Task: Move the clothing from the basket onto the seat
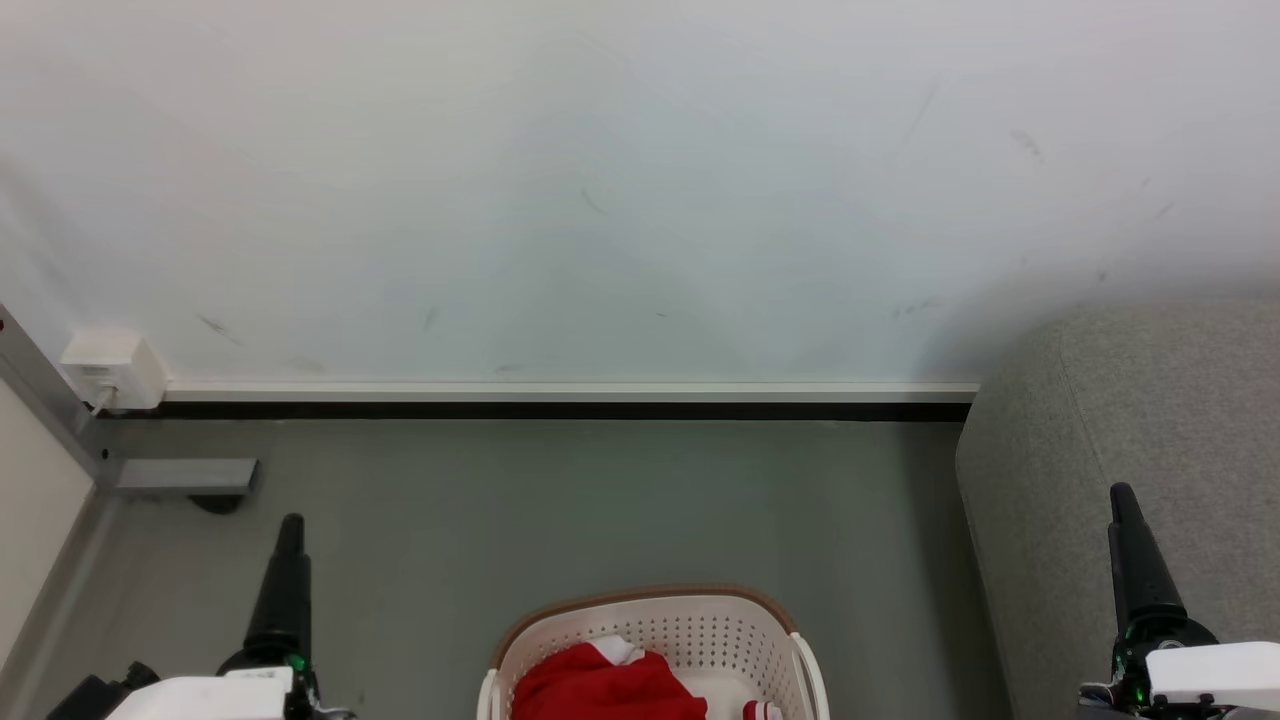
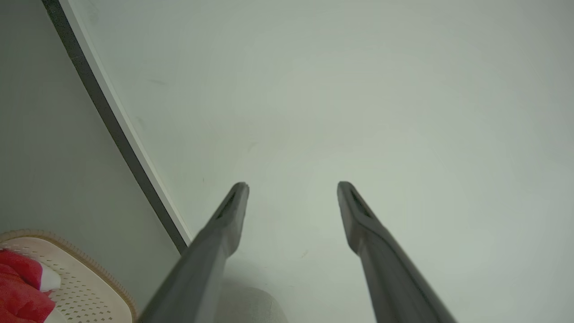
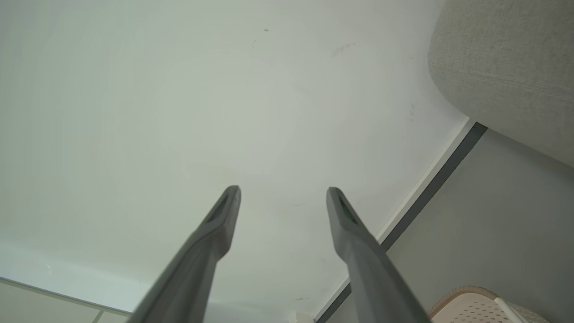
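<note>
The red clothing (image 1: pixel 600 686) with white trim lies bunched inside the cream basket (image 1: pixel 740 625), which stands on the floor at the bottom middle of the head view. The grey seat (image 1: pixel 1150 440) rises at the right. My left gripper (image 1: pixel 290 525) is held left of the basket and my right gripper (image 1: pixel 1122 495) hovers in front of the seat, both apart from the clothing. In the left wrist view my left gripper (image 2: pixel 292 185) is open and empty, with the basket (image 2: pixel 85 278) and clothing (image 2: pixel 20 287) at lower left. My right gripper (image 3: pixel 283 190) is open and empty too, the seat (image 3: pixel 506 67) at upper right.
A white wall (image 1: pixel 640 180) with a dark skirting strip (image 1: pixel 560 409) runs behind the grey floor (image 1: pixel 600 500). A white wall socket (image 1: pixel 112 368) and a grey metal frame foot (image 1: pixel 185 476) sit at the far left.
</note>
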Controlling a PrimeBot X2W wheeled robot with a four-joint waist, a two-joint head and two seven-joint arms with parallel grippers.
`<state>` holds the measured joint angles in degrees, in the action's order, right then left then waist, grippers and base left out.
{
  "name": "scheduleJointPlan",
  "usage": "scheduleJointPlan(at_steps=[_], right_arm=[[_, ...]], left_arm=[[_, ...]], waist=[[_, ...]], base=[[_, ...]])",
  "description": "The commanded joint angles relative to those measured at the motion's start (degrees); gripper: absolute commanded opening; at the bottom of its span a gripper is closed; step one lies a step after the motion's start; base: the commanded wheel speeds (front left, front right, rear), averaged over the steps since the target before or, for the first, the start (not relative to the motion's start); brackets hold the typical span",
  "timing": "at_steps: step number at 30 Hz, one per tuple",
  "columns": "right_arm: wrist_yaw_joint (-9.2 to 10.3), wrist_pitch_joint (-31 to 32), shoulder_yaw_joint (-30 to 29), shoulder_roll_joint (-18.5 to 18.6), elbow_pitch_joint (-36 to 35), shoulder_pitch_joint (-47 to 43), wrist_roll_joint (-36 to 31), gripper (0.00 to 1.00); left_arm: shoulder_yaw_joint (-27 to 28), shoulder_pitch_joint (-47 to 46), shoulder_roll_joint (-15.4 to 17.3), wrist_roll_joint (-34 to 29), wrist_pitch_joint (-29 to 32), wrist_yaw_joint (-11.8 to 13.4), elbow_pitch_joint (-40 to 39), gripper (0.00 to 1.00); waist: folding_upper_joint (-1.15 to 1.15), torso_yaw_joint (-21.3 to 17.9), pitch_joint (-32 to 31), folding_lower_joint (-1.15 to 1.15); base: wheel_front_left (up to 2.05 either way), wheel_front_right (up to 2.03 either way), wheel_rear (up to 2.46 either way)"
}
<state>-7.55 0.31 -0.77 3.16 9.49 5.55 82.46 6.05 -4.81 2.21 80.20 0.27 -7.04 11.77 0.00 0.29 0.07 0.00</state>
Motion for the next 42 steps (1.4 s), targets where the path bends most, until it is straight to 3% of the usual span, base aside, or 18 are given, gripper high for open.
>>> scheduleJointPlan(at_steps=[1, 19, 42], right_arm=[[0.02, -0.72, 0.54, 0.85, -1.37, 1.23, -2.23, 1.0], [0.04, -4.56, 4.51, 3.82, -1.21, 1.8, -22.92, 1.0], [0.06, -8.52, 7.83, 4.39, 0.78, 2.55, -41.09, 1.0]], left_arm=[[0.26, -0.86, 0.39, -2.48, -0.71, -0.2, -1.44, 1.0], [-0.65, 0.67, 0.52, -23.8, -4.49, 0.98, -4.35, 1.0], [-2.8, 1.62, 0.81, -49.21, -8.48, 4.48, -4.44, 1.0]], waist=[[0.0, 0.01, 0.03, 0.0], [0.0, 0.23, -0.21, 0.0], [0.0, 0.13, -0.23, 0.0]], base=[[0.0, 0.0, 0.0], [0.0, 0.0, 0.0], [0.0, 0.0, 0.0]])
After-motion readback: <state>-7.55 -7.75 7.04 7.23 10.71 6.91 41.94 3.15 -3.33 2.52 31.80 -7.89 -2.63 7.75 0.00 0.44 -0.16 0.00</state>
